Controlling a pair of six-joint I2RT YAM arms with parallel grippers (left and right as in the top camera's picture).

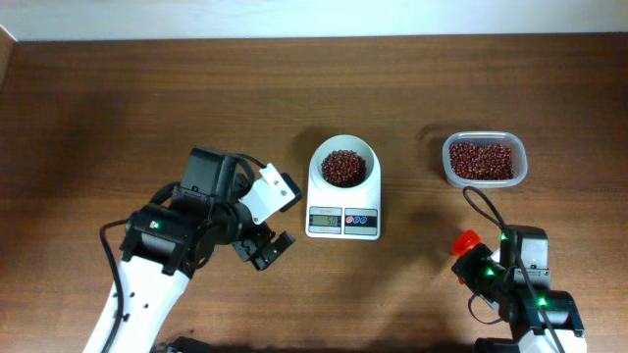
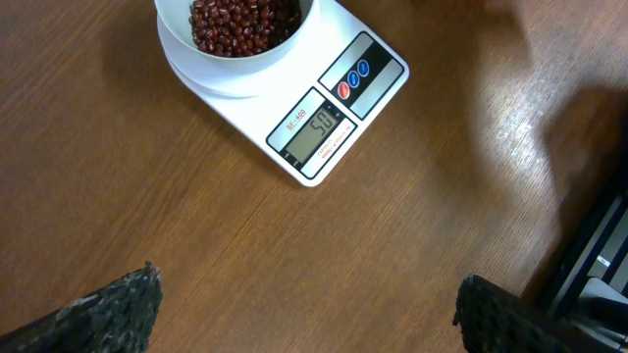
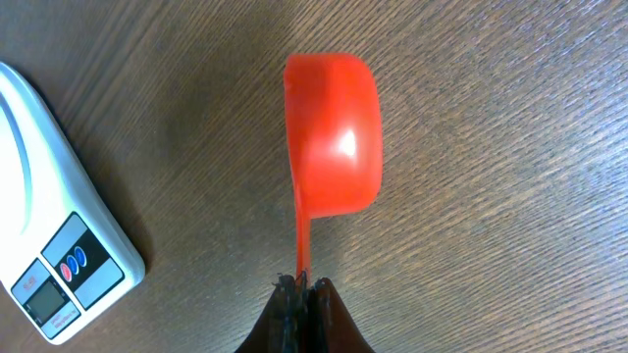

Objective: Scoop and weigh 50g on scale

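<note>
My left tool (image 2: 306, 294) hangs wide open over the bench (image 2: 196, 245), near the scale (image 2: 378, 88), which carries the red-brown beans (image 2: 240, 22). My right tool (image 3: 302, 294) pinches the orange scoop (image 3: 332, 132) by its handle, right of the scale.

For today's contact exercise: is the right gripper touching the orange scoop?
Touching. The right wrist view shows the right gripper shut on the handle of the orange scoop.

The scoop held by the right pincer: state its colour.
The scoop is plain bright orange-red, with no pattern. It shows most clearly in the right wrist view.
</note>
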